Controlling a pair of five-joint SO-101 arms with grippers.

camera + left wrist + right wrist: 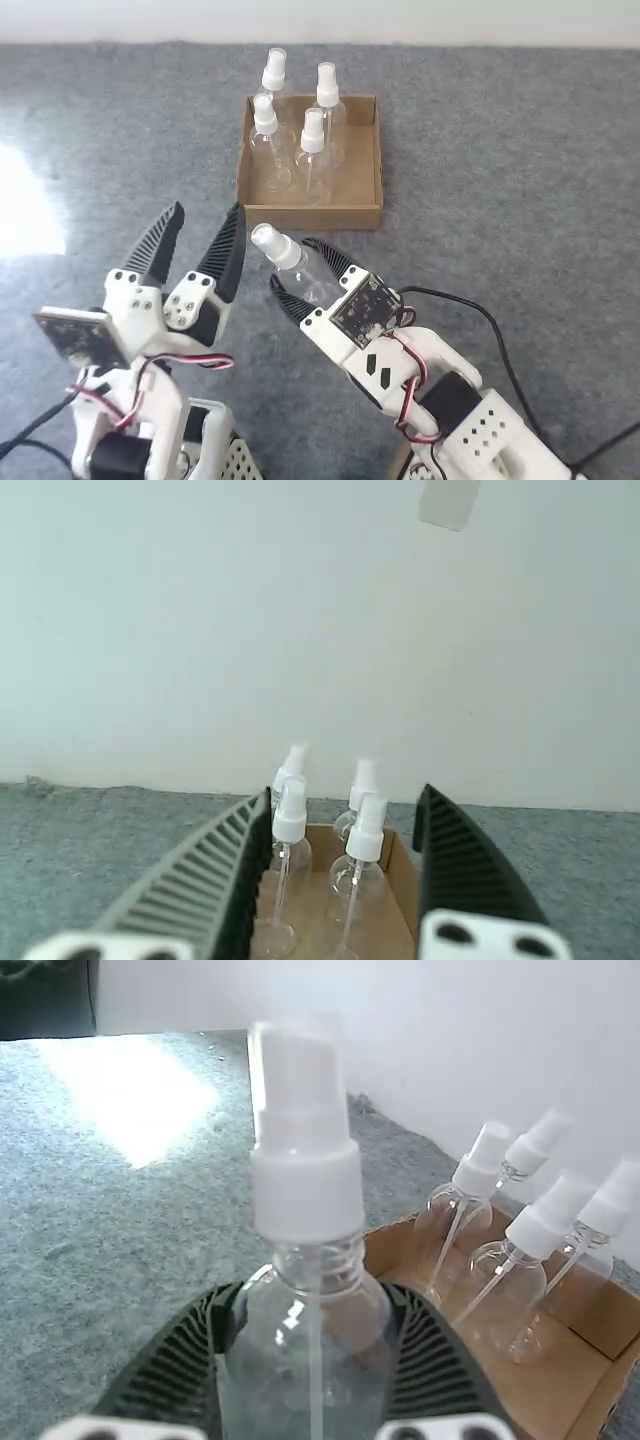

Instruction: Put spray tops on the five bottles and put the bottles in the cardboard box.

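Observation:
Several clear bottles with white spray tops (313, 150) stand upright in the cardboard box (310, 212) at the back of the table. My right gripper (305, 268) is shut on another clear bottle (305, 270) with its white spray top (268, 240) on, tilted toward the box and just in front of its near wall. The held bottle (305, 1350) sits between the black fingers, with the boxed bottles (500, 1250) beyond. My left gripper (200, 240) is open and holds nothing, left of the held bottle; between its fingers I see the boxed bottles (290, 820).
Grey carpet-like cloth (500, 180) covers the table. A white wall (300, 600) rises behind the box. Black cables (490, 330) trail by the right arm. A bright patch of light (25, 200) lies at the left edge.

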